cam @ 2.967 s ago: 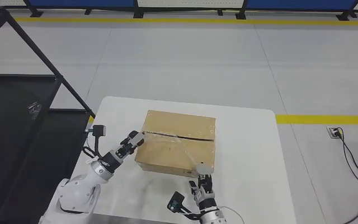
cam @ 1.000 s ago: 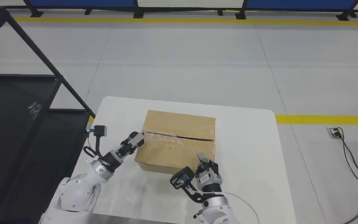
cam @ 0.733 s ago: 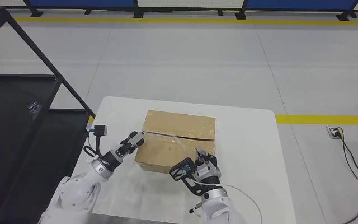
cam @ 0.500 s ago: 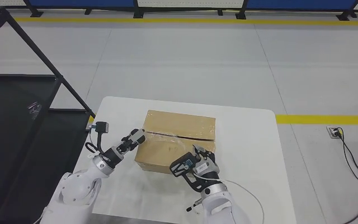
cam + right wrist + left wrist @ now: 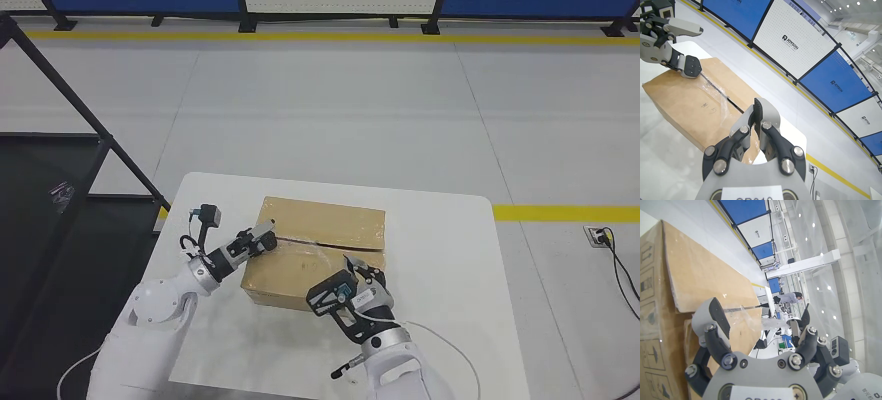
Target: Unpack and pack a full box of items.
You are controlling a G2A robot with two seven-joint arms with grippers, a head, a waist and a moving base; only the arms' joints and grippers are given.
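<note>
Box (image 5: 322, 252): brown cardboard, closed, lying in the middle of the top view on the table; its two top flaps meet in a seam that runs left to right
Tape (image 5: 723, 95): clear and crumpled, lying along that seam and lifted off the cardboard in places
Left gripper (image 5: 264, 238): at the left end of the box, left of centre in the top view; fingers spread wide apart, one dark pad (image 5: 691, 68) resting on the box top at the end of the seam, the other finger up in the air and holding nothing
Right gripper (image 5: 353, 272): over the front right part of the box, just below centre in the top view; fingers pressed together, and I cannot tell whether any tape is pinched between them
Table (image 5: 445, 300): white with rounded corners, in the lower middle of the top view
Rack (image 5: 62, 190): black frame at the left edge of the top view, beside the table
</note>
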